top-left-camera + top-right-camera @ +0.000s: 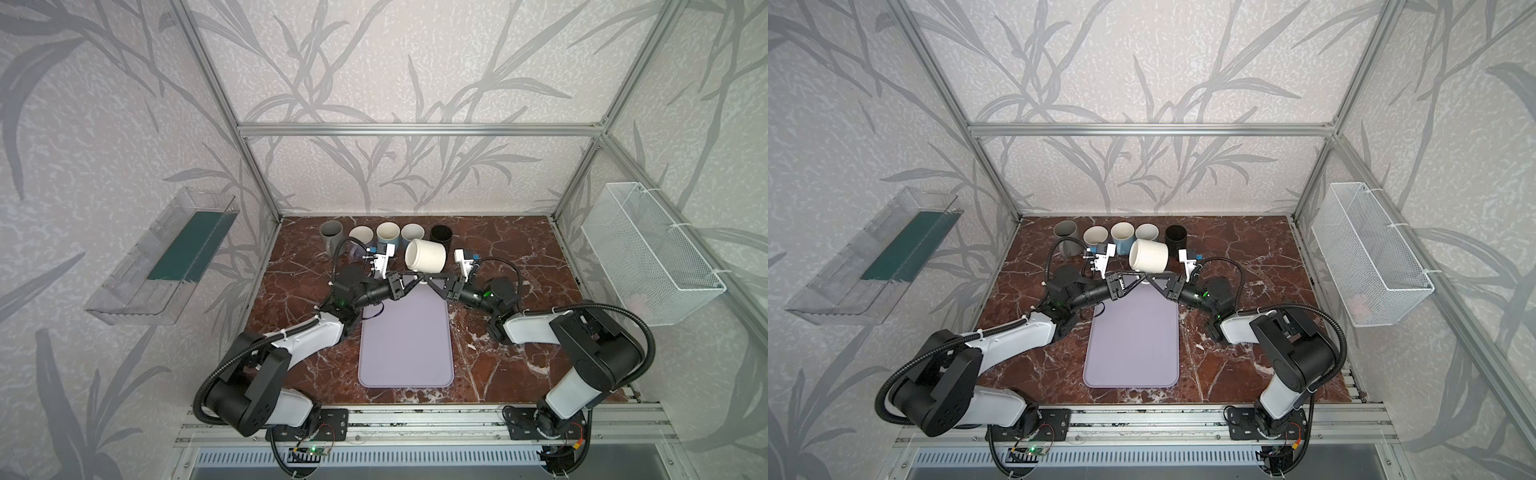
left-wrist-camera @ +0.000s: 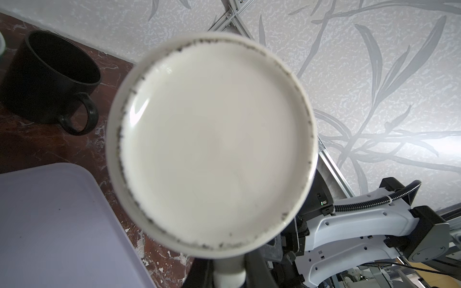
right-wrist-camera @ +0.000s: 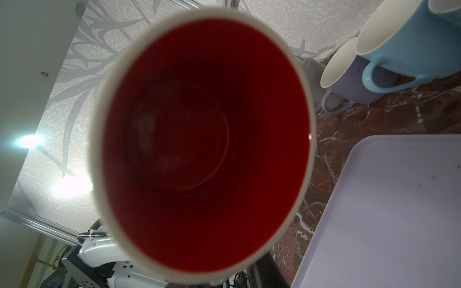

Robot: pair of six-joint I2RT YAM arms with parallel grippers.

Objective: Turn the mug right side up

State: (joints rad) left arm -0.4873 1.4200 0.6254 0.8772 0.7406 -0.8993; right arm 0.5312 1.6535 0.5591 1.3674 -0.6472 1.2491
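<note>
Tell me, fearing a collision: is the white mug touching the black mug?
Apart. The left wrist view shows bare table between the white mug and the black mug.

Pale grey wallpaper point(image 1: 374, 62) with darker leafy branches covers the walls on every side. A bare aluminium frame point(image 1: 415, 129) runs along their corners and across the back. The desk point(image 1: 540, 249) is red-brown marble with white veins. In both top views a clear plastic bin point(image 1: 124, 291) hangs on the left wall and a white wire basket point(image 1: 656, 257) on the right.
</note>
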